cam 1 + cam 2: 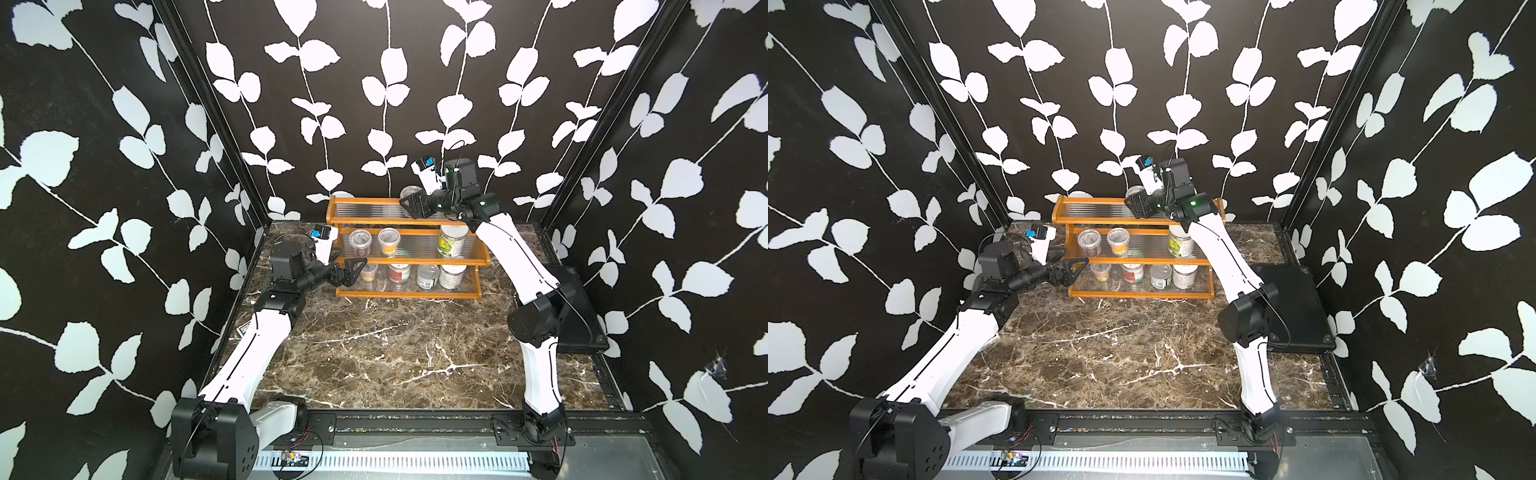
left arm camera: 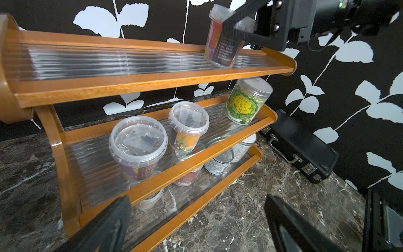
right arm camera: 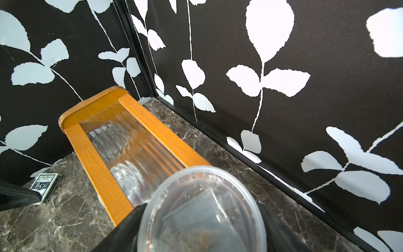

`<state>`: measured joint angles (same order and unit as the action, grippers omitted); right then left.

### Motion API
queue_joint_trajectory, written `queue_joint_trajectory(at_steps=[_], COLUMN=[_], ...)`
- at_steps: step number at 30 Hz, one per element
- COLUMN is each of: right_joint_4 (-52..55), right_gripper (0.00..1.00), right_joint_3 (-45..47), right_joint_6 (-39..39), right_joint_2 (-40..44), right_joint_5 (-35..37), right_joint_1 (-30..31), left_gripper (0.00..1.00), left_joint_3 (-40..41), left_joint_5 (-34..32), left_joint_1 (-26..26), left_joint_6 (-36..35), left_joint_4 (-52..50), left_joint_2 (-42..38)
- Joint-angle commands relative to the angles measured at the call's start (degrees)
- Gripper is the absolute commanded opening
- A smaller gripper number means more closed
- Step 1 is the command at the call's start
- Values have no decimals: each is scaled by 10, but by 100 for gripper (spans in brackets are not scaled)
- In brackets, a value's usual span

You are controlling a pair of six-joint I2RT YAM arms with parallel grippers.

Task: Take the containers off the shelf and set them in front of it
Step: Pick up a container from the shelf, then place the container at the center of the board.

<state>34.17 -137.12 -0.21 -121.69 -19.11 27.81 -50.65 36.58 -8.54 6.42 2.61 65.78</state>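
left gripper (image 1: 355, 272) jaws spread wide, empty, beside shelf (image 1: 407, 294) left end | 3 containers (image 1: 360, 243) on middle tier, 4 on bottom | right gripper (image 3: 202, 229) jaws pressed against tilted clear cup (image 2: 220, 43), top tier, base possibly lifted

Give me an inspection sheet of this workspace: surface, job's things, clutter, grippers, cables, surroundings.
Surface: marble tabletop, no container set down in front of the shelf yet.
Job's things: top tier, top-tier cup; middle tier, maroon-labelled cup, orange-labelled cup, green-labelled jar; bottom tier, small cup, red-labelled container, tin can, white-lidded jar.
Clutter: card box by the left wall; black case by the right wall.
Grippers: left gripper open, empty, at the shelf's left end; right gripper closed on the top-tier cup.
Cables: thin wires at the front rail.
Surroundings: leaf-print walls.
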Motion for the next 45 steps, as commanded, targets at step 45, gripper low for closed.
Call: queue_joint_trajectory(at_steps=[45], right_joint_4=[-457], right_gripper=[55], right_joint_3=[745], right_joint_6=[-76], right_joint_2=[268], right_joint_5=[-104], right_joint_1=[245], left_gripper=[99], left_joint_3=[-98], left_joint_5=[-97], left_joint_1=[2], left_joint_6=[-135], left_joint_4=[-252], left_joint_2=[-32])
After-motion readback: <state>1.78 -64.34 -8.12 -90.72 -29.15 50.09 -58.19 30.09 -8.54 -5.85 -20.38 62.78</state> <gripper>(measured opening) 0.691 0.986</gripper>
